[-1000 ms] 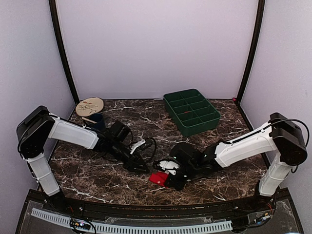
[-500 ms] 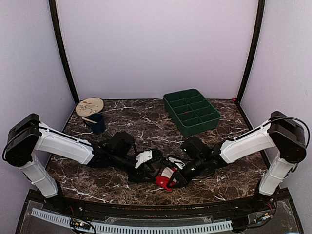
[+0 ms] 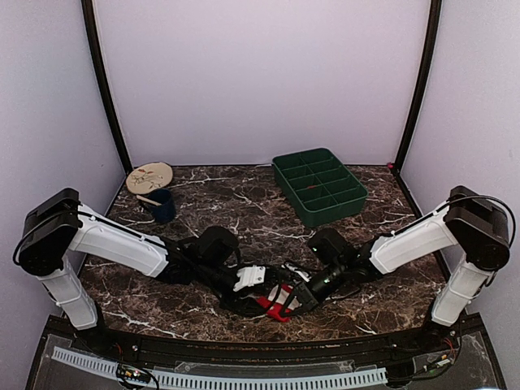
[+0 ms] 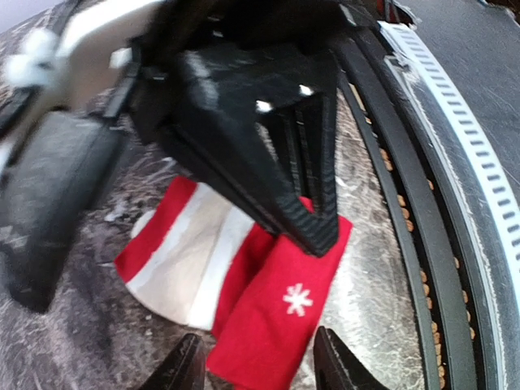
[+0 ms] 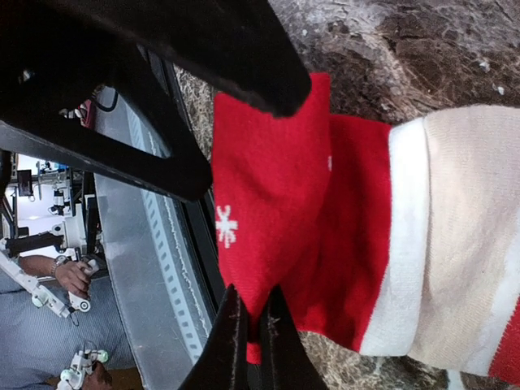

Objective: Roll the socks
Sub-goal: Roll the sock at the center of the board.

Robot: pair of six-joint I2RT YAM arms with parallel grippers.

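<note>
Right claw: pinched tight on the edge of the sock's red end, the one with a small white snowflake. A thin fold of fabric is caught between the tips.

Left claw: jaws apart, one tip on each side of the sock's near end. Fabric sits between them but no clear squeeze shows, so I read it as open and holding nothing.

The banded part, cream and white stripes on red, lies flat just beside and partly under the red end, and they are one sock. The sock sits on the marble table by its near edge, between the two arms and close to the front rail.

Progress, my read: early to middle.
- The red end looks doubled over.
- The banded part is spread flat.
- No tight bundle anywhere.
- Left to do: roll the length up, tuck or finish the bundle, then let go.

Containers:
- Green tray at the back of the table, right of centre, split into compartments and well apart from the sock. A small red thing visible in one of the cells from the top view.
- Dark blue cup at the far left. Contents can't be made out.
- A round tan disc lies just behind the cup.
</note>
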